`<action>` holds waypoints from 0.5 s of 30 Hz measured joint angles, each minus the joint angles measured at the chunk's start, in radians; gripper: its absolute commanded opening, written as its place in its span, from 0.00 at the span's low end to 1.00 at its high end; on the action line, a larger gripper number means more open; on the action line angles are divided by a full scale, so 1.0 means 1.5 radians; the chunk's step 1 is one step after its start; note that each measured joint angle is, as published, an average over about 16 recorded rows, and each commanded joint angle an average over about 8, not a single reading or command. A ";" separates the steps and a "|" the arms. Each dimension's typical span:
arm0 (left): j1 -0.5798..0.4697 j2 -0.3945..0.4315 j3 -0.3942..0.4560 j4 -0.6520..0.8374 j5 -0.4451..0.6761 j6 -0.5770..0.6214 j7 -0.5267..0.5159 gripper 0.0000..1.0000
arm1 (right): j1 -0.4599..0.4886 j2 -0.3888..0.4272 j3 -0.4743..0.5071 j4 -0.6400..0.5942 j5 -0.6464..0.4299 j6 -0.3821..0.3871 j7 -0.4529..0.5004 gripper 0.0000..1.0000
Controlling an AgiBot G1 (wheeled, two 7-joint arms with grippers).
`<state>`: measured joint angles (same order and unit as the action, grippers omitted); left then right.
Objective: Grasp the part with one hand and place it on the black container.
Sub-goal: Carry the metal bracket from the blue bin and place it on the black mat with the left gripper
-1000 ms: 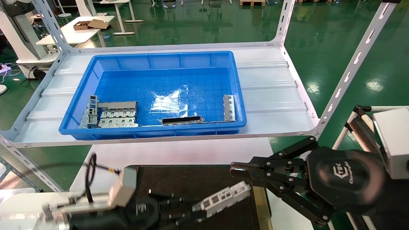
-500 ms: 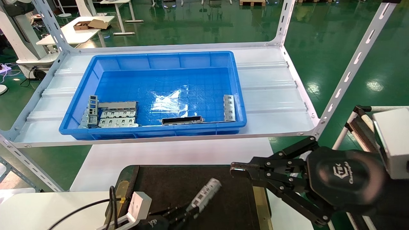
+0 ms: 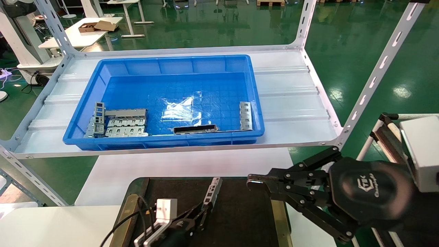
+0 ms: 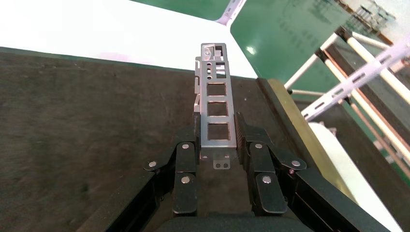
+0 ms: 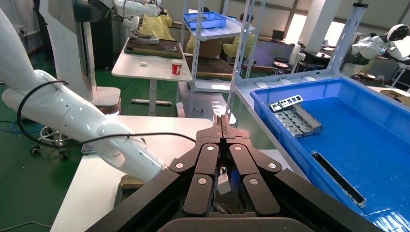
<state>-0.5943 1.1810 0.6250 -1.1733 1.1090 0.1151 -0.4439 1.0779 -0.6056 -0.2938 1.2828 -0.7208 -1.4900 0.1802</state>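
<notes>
My left gripper [image 3: 203,210] is shut on the part [image 3: 213,190], a slim silver-grey bar with square cut-outs. It holds the part by its near end, low over the black container [image 3: 240,219], with the bar pointing toward the tray's far edge. In the left wrist view the part [image 4: 216,104] sits between the fingers [image 4: 186,145] of the left gripper [image 4: 217,129] above the matt black container [image 4: 72,121]; I cannot tell whether it touches the surface. My right gripper [image 3: 252,183] is shut and empty, parked over the tray's right edge; its own view shows it [image 5: 223,121] shut.
A blue plastic bin [image 3: 171,60] stands on the white shelf behind the tray. It holds wider grey stamped plates [image 3: 125,123] at its left, a dark narrow strip [image 3: 195,129] at its front and another grey bar [image 3: 245,116] at its right. Shelf posts [image 3: 374,79] rise at the right.
My left gripper has swung the part from pointing right to pointing away from me, lowered it over the black container and moved inward. The right arm has not moved.
</notes>
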 measured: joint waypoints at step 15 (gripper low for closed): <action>-0.038 0.074 0.104 0.056 -0.054 -0.163 -0.043 0.00 | 0.000 0.000 -0.001 0.000 0.000 0.000 0.000 0.00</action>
<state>-0.6510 1.2924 0.7817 -1.0891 1.0276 -0.1302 -0.5085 1.0781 -0.6052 -0.2947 1.2828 -0.7202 -1.4896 0.1797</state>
